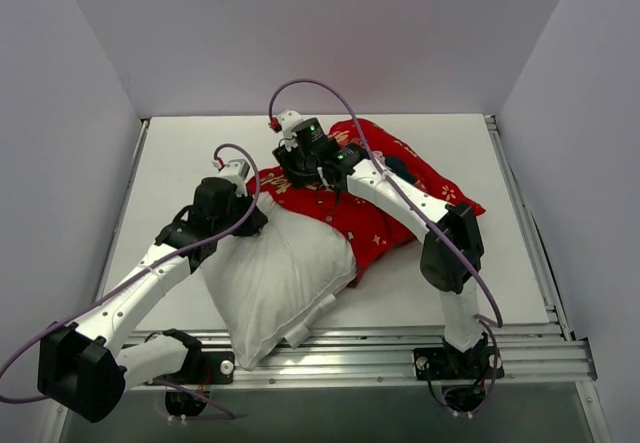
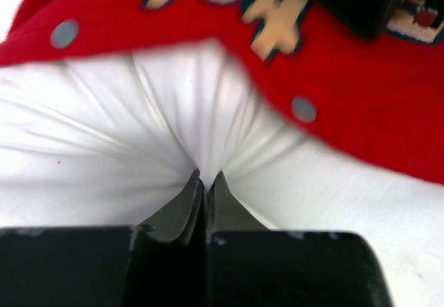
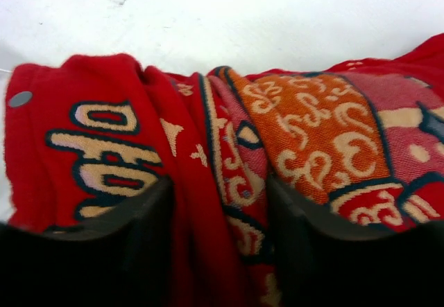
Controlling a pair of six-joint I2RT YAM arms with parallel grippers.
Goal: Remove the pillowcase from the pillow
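From above, the plump white pillow (image 1: 275, 273) lies on the white table (image 1: 180, 163) towards the near edge. Its near half is bare, and a small white tag (image 1: 303, 333) sticks out at its front edge. The red pillowcase (image 1: 375, 233) covers only the far end and trails off in a rumpled heap to the right and back. The left gripper (image 1: 262, 201) is down where the white cloth meets the red edge. The right gripper (image 1: 305, 168) sits just behind it on the bunched red cloth, but from up here I cannot make out how either pair of jaws stands. The left wrist camera is plainer. The left gripper (image 2: 206, 179) has its two dark fingers pressed tight together, with a pinch of the pillow (image 2: 104, 154) caught at their tips and creases fanning out from that spot. The pillowcase (image 2: 361, 113) arches over just beyond, its edge carrying two round grey snaps (image 2: 64, 33) and some gold lettering. At the right wrist, the right gripper (image 3: 218, 186) has its fingers (image 3: 132, 231) standing apart on either side of a thick ridge of the pillowcase (image 3: 312, 127). The red and orange cloth fills the gap and touches both fingers, and the gripper is still closing on that fold. A grey snap (image 3: 19, 99) shows at the left edge of the cloth, with the white table (image 3: 243, 16) beyond.
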